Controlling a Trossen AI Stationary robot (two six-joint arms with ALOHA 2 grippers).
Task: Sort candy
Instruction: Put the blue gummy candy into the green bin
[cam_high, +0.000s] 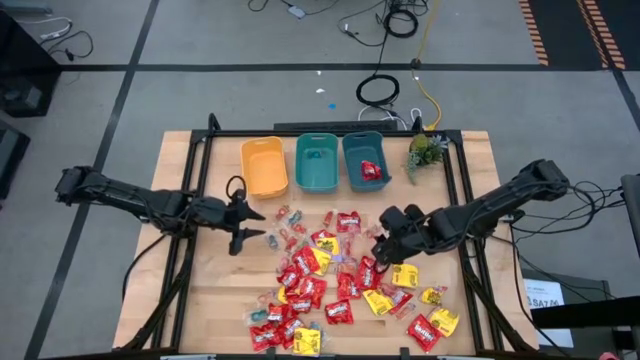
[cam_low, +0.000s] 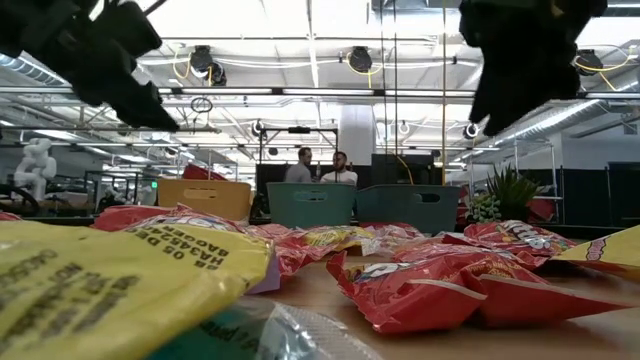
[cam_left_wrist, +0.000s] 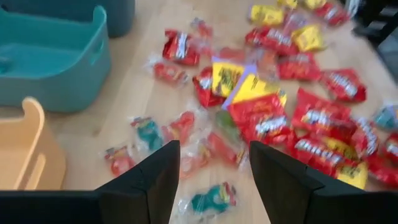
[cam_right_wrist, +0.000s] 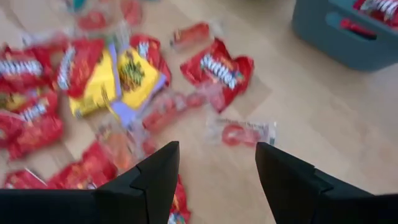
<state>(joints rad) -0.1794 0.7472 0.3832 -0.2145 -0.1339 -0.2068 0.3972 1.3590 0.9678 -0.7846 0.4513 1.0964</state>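
Observation:
Many candy packets, red, yellow and small clear-wrapped ones, lie scattered on the wooden table. My left gripper hovers open at the pile's left edge. In its wrist view the gripper stands over small clear-wrapped pieces, touching none. My right gripper hangs open above the pile's right part. Its wrist view shows the gripper above a clear-wrapped red sweet and a red packet. One red packet lies in the right bin.
Three bins stand in a row at the far edge: yellow, teal and the darker teal one. A small green plant stands to their right. Bare wood lies between the bins and the pile. People stand far behind the table.

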